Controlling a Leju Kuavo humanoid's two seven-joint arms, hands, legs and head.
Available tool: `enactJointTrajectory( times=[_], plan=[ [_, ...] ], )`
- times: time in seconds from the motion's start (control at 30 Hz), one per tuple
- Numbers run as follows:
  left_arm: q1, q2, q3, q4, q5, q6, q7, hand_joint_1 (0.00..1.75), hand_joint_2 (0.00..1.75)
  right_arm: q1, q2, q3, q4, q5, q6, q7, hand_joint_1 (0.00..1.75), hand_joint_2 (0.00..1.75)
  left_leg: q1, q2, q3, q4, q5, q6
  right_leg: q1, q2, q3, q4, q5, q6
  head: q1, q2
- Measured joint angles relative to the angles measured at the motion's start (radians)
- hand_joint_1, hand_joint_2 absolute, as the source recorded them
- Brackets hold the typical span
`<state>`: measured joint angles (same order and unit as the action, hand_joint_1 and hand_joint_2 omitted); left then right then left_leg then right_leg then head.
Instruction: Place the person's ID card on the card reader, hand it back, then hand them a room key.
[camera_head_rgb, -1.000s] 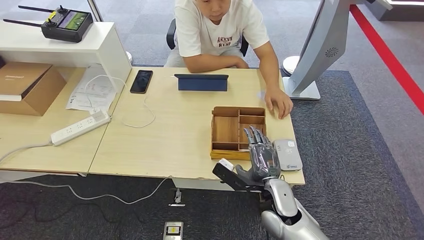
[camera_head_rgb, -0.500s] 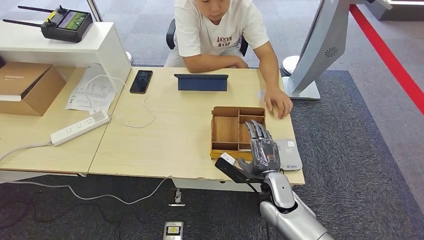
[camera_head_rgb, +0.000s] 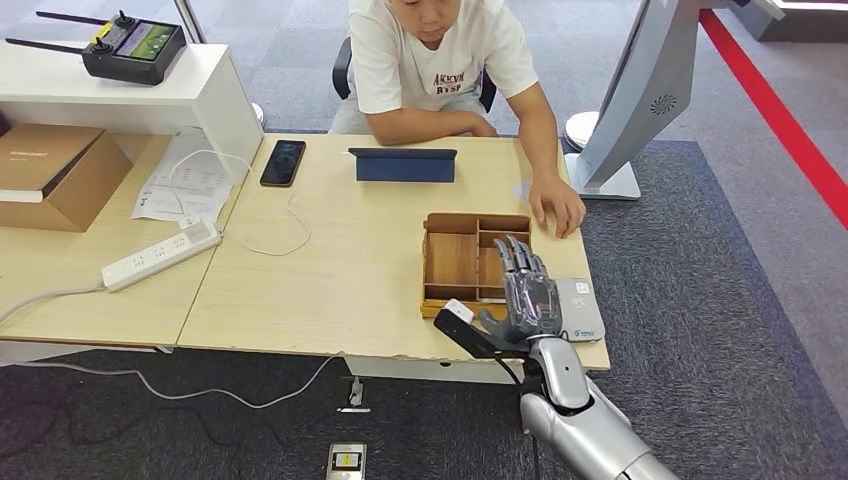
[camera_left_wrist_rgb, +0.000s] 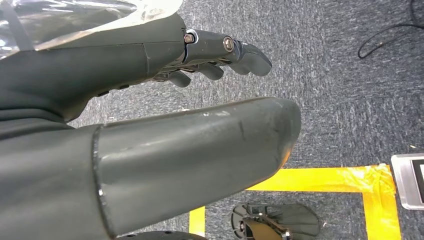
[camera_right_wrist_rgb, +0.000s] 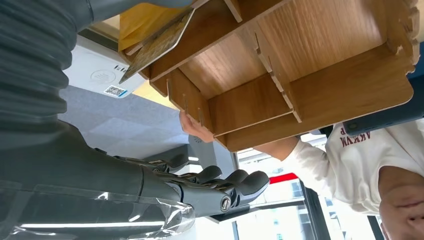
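My right hand (camera_head_rgb: 528, 295) hovers over the near right part of the wooden tray (camera_head_rgb: 432, 262), fingers stretched out and apart, holding nothing. In the right wrist view the hand (camera_right_wrist_rgb: 150, 185) is close above the tray (camera_right_wrist_rgb: 320, 95), where a flat tan card (camera_right_wrist_rgb: 159, 42) leans in one compartment. The grey card reader (camera_head_rgb: 585, 310) lies on the table just right of the tray, beside my hand, and is also in the wrist view (camera_right_wrist_rgb: 97, 70). The person's hand (camera_head_rgb: 560, 210) rests on the table beyond the tray. My left hand (camera_left_wrist_rgb: 100, 70) hangs over the carpet, holding nothing.
A dark tablet (camera_head_rgb: 403, 165) and a phone (camera_head_rgb: 283, 162) lie at the table's far side. A power strip (camera_head_rgb: 160, 255), papers and a cardboard box (camera_head_rgb: 55, 170) sit to the left. A white stand base (camera_head_rgb: 605, 180) is past the right corner.
My right hand has moved a little further over the tray, toward the person. The person's hand has stayed put.
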<state>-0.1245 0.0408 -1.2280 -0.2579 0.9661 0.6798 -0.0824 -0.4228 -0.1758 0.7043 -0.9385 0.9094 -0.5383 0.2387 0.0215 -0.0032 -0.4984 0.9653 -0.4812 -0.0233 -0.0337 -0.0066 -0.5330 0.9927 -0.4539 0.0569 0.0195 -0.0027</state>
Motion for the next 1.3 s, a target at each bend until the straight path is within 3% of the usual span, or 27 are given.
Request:
enactJointTrajectory(
  times=[0.37,0.8,1.3],
  plan=[
    [0.004,0.001,0.0,0.0,0.024,0.004,-0.006,0.0,0.0,-0.024,-0.023,0.002,0.031,-0.058,-0.08,-0.058,0.0,1.75,0.0,0.0,0.0,0.0,0.0,0.0,0.0,0.0,0.0,0.0,0.0,0.0,0.0,0.0],
    [0.005,0.002,0.0,0.0,0.029,0.004,-0.008,0.0,0.0,-0.024,-0.066,-0.001,0.031,-0.065,-0.075,-0.076,0.0,1.75,0.0,0.0,0.0,0.0,0.0,0.0,0.0,0.0,0.0,0.0,0.0,0.0,0.0,0.0],
    [0.005,0.007,0.0,0.0,0.033,0.004,-0.013,0.0,0.0,-0.013,-0.076,-0.001,0.03,-0.078,-0.063,-0.112,0.0,1.75,0.0,0.0,0.0,0.0,0.0,0.0,0.0,0.0,0.0,0.0,0.0,0.0,0.0,0.0]
  ],
)
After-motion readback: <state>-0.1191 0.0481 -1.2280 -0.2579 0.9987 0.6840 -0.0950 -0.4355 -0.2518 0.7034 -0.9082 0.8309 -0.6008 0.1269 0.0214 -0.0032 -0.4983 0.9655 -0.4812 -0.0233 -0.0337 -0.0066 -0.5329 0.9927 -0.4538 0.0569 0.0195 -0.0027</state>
